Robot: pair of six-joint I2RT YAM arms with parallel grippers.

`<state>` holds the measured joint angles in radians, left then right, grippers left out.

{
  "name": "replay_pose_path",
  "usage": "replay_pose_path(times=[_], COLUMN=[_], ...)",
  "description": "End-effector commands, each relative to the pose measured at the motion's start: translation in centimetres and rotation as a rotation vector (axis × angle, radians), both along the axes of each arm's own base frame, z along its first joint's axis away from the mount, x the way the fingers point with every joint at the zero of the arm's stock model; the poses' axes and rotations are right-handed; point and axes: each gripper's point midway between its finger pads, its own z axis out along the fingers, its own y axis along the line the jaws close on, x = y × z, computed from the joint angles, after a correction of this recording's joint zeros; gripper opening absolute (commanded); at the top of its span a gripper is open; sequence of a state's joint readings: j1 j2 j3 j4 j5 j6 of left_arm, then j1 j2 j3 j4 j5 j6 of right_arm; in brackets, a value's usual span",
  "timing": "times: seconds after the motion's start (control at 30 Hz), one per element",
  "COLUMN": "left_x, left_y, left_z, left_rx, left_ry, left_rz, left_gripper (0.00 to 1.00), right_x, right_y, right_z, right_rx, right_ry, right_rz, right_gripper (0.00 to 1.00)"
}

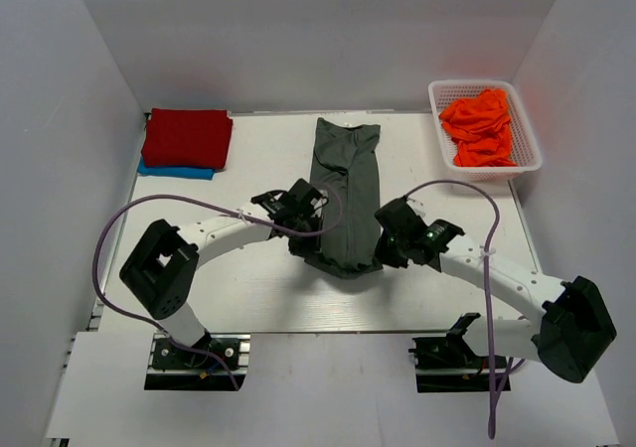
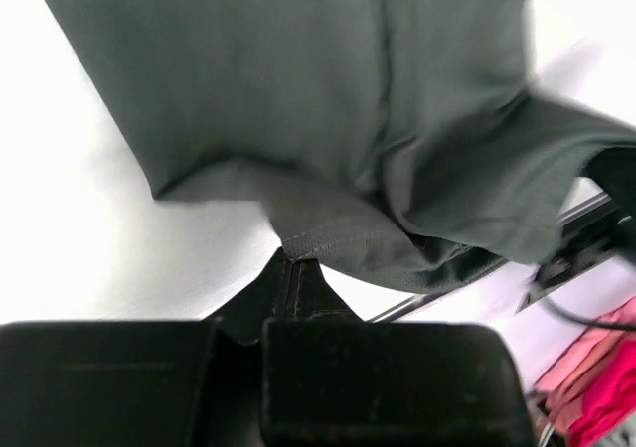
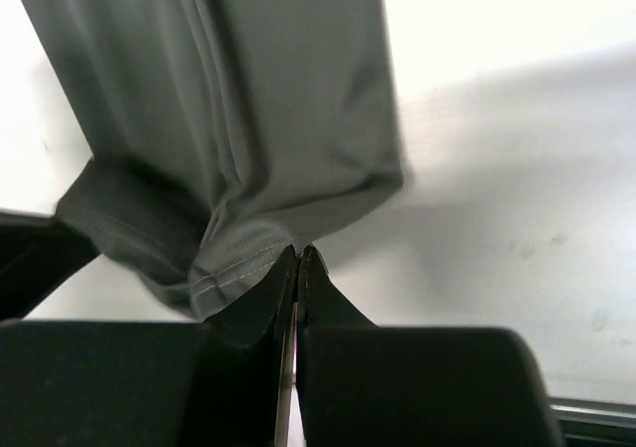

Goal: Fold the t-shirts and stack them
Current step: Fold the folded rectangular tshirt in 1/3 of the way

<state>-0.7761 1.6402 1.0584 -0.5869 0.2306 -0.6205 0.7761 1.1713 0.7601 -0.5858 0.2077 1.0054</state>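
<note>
The long dark charcoal-grey cloth t-shirt (image 1: 348, 169) lies lengthwise mid-worktop (image 1: 248, 293). The left gripper (image 2: 295, 265) is clamped on its near-left hem corner, and the right gripper (image 3: 298, 256) pinches its near-right corner.

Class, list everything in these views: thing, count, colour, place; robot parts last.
grey shirt: one, charcoal, long strip at table centre
red shirt: one, red, far left, on blue shirt
blue shirt: one, blue, under it
orange shirts: count unclear, orange, in basket
basket: one, white, far right
table: one, white, under all
cables: two, purple, along arms
arms: two, white and black, near edge
left fingers: black, shut on grey shirt's left edge
right fingers: black, shut on its right edge
</note>
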Motion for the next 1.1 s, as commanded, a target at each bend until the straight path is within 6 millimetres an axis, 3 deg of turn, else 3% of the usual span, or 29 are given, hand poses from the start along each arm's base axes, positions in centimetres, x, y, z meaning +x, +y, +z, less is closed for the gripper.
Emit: replay_pose_path(times=[0.0,0.03,0.13,0.2,0.23,0.3,0.33,0.4,0.47,0.53,0.57,0.63,0.77,0.8,0.93,0.97,1.07], left_x=[3.2,4.4,6.9,8.7,9.8,11.6,12.7,14.8,15.8,17.8,18.0,19.5,21.1,21.5,23.1,23.9,24.9], left_y=[-0.2,-0.4,-0.3,0.4,0.2,0.8,0.5,0.1,-0.2,0.2,-0.4,0.0,-0.4,-0.7,0.0,0.2,0.3], left_z=[2.4,3.5,4.6,4.5,4.9,5.1,5.9,6.4,6.5,6.4,6.6,6.2,5.5,6.2,5.4,6.4,5.5], left_rx=[0.031,0.034,0.04,0.05,0.041,0.046,0.03,0.004,-0.012,-0.017,-0.044,-0.053,-0.08,-0.101,-0.088,-0.1,-0.102], left_ry=[-0.086,-0.098,-0.131,-0.138,-0.148,-0.167,-0.187,-0.207,-0.22,-0.231,-0.232,-0.236,-0.246,-0.261,-0.266,-0.293,-0.294], left_rz=[0.038,0.056,0.094,0.135,0.148,0.179,0.19,0.212,0.207,0.238,0.228,0.238,0.225,0.221,0.25,0.253,0.25], left_gripper=[0.0,0.0,0.0,0.0,0.0,0.0,0.0,0.0,0.0,0.0,0.0,0.0,0.0,0.0,0.0,0.0,0.0], right_x=[3.4,3.8,7.1,8.7,10.1,11.7,13.1,14.7,16.5,17.9,18.6,20.1,22.3,22.9,24.7,25.1,26.1], right_y=[-2.0,-2.1,-2.0,-2.6,-2.1,-2.6,-2.5,-2.3,-2.2,-2.4,-1.9,-1.8,0.0,-0.1,0.2,0.2,1.0], right_z=[1.9,1.8,4.3,4.2,5.9,5.6,6.9,7.0,7.5,6.2,7.1,6.3,6.8,6.8,6.4,5.9,6.0], right_rx=[-0.132,-0.155,-0.191,-0.241,-0.225,-0.258,-0.247,-0.254,-0.246,-0.261,-0.236,-0.231,-0.17,-0.165,-0.152,-0.159,-0.11], right_ry=[-0.088,-0.084,-0.151,-0.158,-0.197,-0.2,-0.237,-0.246,-0.258,-0.232,-0.25,-0.251,-0.274,-0.278,-0.294,-0.296,-0.329], right_rz=[-0.069,-0.072,-0.101,-0.098,-0.107,-0.102,-0.106,-0.103,-0.099,-0.086,-0.079,-0.061,0.01,0.009,0.029,0.056,0.112], right_gripper=[0.0,0.0,0.0,0.0,0.0,0.0,0.0,0.0,0.0,0.0,0.0,0.0,0.0,0.0,0.0,0.0,0.0])
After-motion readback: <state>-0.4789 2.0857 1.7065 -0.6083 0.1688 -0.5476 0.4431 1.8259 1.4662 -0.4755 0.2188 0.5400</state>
